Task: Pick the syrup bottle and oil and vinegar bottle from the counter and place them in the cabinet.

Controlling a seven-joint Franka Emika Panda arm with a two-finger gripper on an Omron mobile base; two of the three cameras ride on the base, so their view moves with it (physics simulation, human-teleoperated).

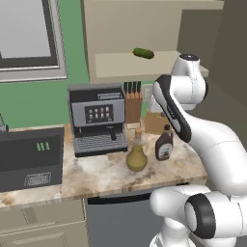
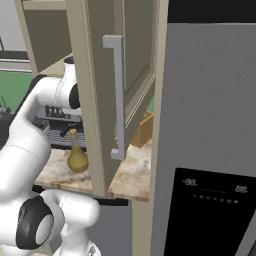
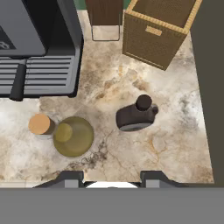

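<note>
The syrup bottle [image 1: 164, 146] stands upright on the marbled counter [image 1: 96, 178], a small dark brown bottle with a black cap. From above, the syrup bottle [image 3: 136, 116] is a little right of centre. Left of it stands the oil and vinegar bottle [image 1: 137, 155], olive-yellow with a cork top, also in the hand view [image 3: 72, 136] and the right base view [image 2: 76, 158]. My gripper [image 3: 111, 178] hangs above the counter's front edge [image 3: 166, 144], open, with nothing between its fingers, nearer than both bottles. The cabinet [image 1: 125, 62] is open above, its tan shelf showing.
A green pickle [image 1: 143, 53] lies on the cabinet shelf. A coffee machine [image 1: 96, 118], a knife block [image 1: 133, 106] and a wicker basket [image 3: 157, 30] stand behind the bottles. The open cabinet door [image 2: 95, 100] and a grey fridge [image 2: 210, 150] close off the right.
</note>
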